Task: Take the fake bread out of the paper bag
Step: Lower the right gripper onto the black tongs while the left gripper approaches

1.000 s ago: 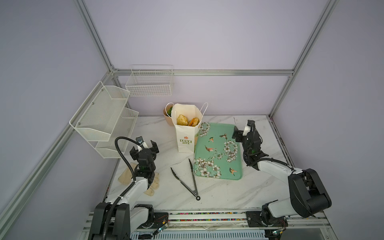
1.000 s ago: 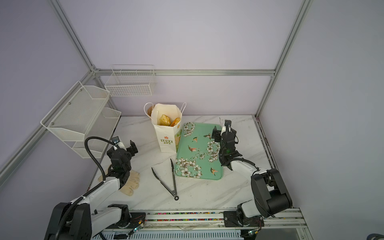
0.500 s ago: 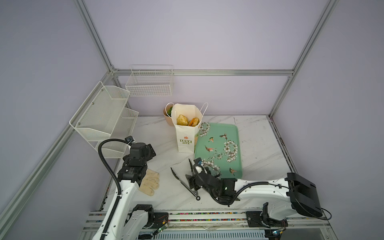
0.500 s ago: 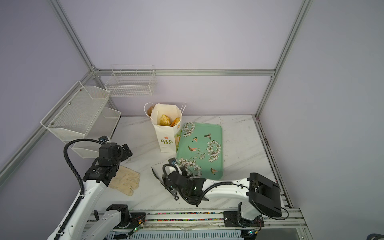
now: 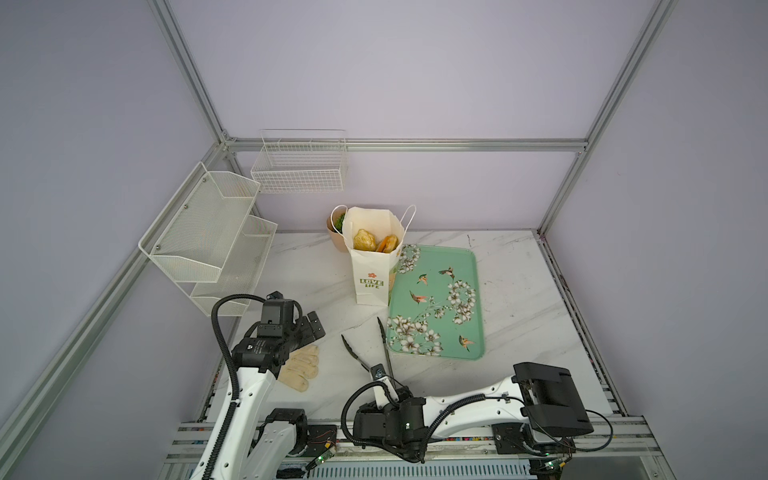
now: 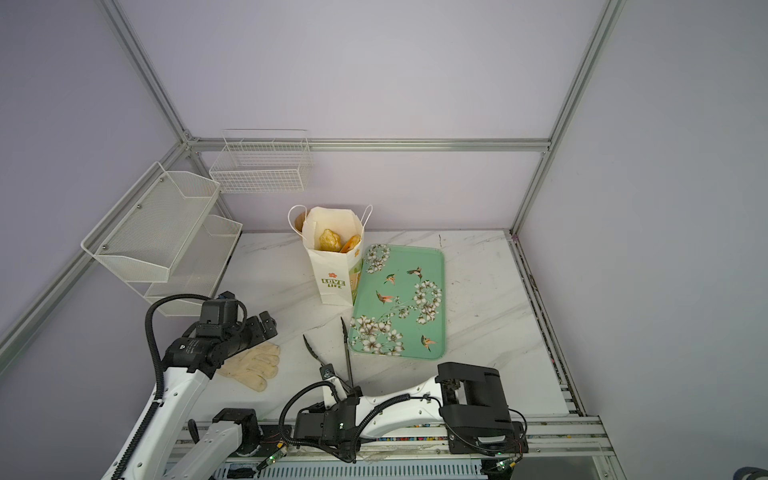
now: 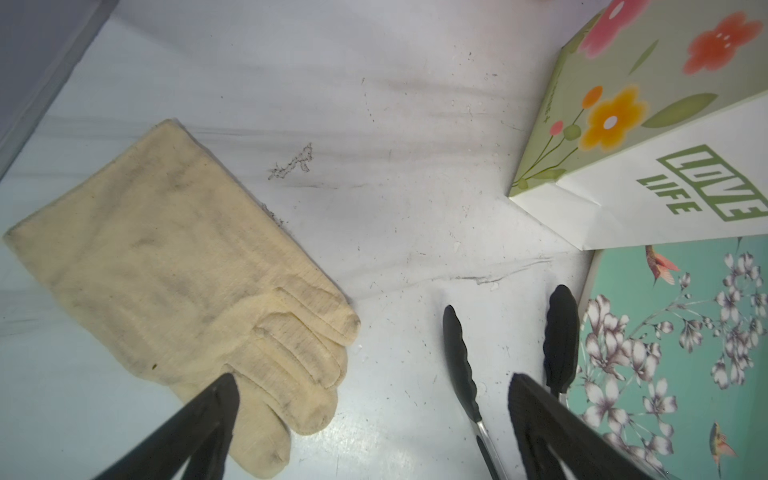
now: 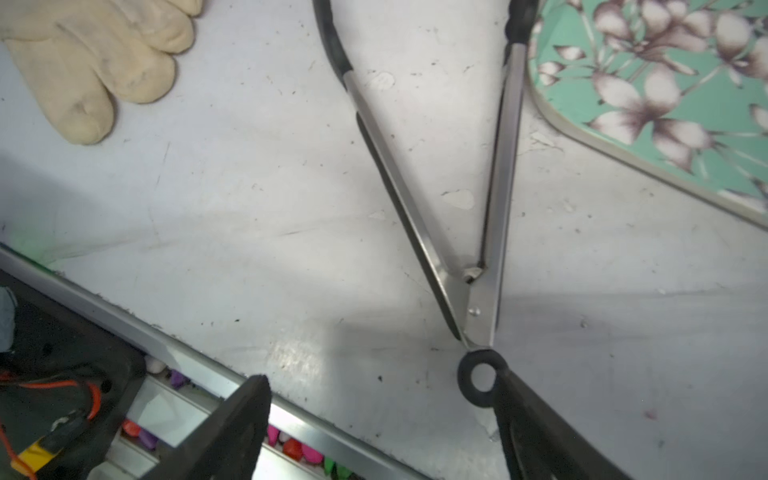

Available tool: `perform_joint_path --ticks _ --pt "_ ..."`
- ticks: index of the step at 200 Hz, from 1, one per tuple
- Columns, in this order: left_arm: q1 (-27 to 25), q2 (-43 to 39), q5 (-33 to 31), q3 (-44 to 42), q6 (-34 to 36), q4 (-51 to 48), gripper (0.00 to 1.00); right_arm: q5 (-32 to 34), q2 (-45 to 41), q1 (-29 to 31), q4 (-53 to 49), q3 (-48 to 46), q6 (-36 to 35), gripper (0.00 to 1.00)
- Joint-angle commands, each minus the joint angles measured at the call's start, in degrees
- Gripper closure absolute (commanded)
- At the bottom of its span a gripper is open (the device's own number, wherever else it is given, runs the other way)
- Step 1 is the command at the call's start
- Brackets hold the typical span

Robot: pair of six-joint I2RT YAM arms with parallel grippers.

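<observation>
The paper bag (image 5: pixel 370 270) (image 6: pixel 332 274) (image 7: pixel 665 199) stands upright and open at the back middle of the table. Two pieces of glossy golden fake bread (image 5: pixel 365 240) (image 6: pixel 330 240) show in its mouth. My left gripper (image 5: pixel 309 328) (image 6: pixel 266 326) (image 7: pixel 374 386) hovers open and empty over the left front, well short of the bag. My right gripper (image 5: pixel 386 380) (image 6: pixel 338 380) (image 8: pixel 378 386) is open low at the front edge. Between its fingers is the ring end of the black-tipped metal tongs (image 5: pixel 370 349) (image 8: pixel 457 187), partly overlapped by one finger.
A beige glove (image 5: pixel 301 368) (image 7: pixel 178 270) lies flat under the left arm. A green floral tray (image 5: pixel 432 253) (image 6: pixel 407 257) sits right of the bag, tongs beside its near corner. A peach plant pot (image 5: pixel 336 232) hides behind the bag. White wire racks (image 5: pixel 208 237) hang on the left wall.
My right arm has swung from beside the tray's far right edge across to the front, then drawn back to the tongs' hinge end. My left arm shifted toward the front.
</observation>
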Motion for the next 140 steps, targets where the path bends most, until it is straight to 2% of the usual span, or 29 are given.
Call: perform_joint_path --ticks 1,28,89,140 --pt "0.2 0.24 6.07 -0.23 -2.13 0.65 0.0 2.33 -4.51 -0.4 -3.73 -2.78 5.37 0.13" --pt "-1.37 1.26 11.06 -2.35 -4.14 2.93 0.0 -0.95 -4.51 -2.54 0.43 -4.64 1.79 0.12" --pt "-11.88 2.53 8.91 -2.9 -7.64 5.44 0.0 -7.17 -1.75 -8.43 12.29 -6.75 -3.61 0.13" --pt "-13.93 1.04 8.43 -4.31 -7.91 6.63 0.0 -8.0 2.92 -10.26 13.49 -5.45 -6.61 0.19"
